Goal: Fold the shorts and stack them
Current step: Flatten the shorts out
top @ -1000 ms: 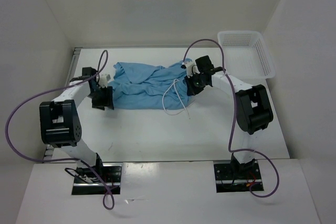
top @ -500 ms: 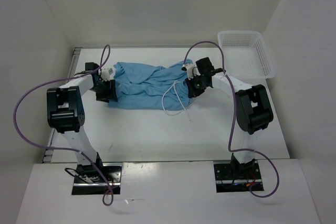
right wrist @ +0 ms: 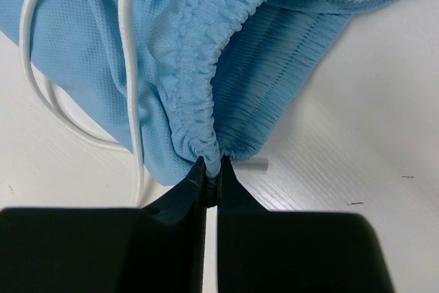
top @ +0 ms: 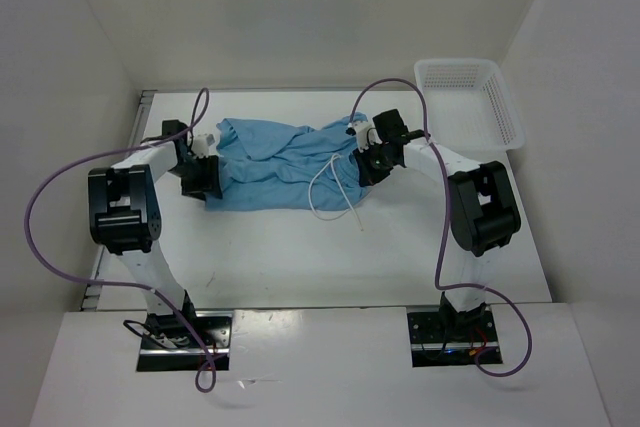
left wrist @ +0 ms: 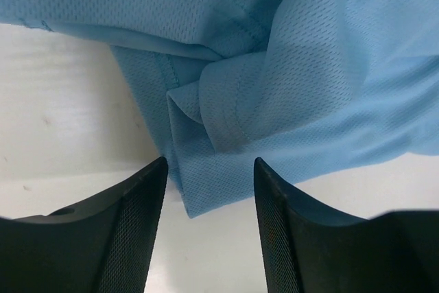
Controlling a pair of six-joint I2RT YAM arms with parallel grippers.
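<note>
The light blue shorts point(top: 280, 165) lie crumpled across the middle of the table, their white drawstring point(top: 335, 192) trailing off the front right. My left gripper point(top: 203, 175) is open at the shorts' left end; in the left wrist view point(left wrist: 209, 166) a corner of a leg hem point(left wrist: 206, 186) reaches into the gap between the fingers. My right gripper point(top: 362, 162) is shut on the gathered waistband point(right wrist: 199, 111), which bunches into the closed fingertips point(right wrist: 212, 169).
A white mesh basket point(top: 470, 97) stands at the back right corner. White walls enclose the table on three sides. Bare white table surface point(top: 330, 257) lies in front of the shorts.
My left arm has shifted a little and dipped at the shorts' left end over the last second, and is still moving. The right gripper and the shorts stayed put.
</note>
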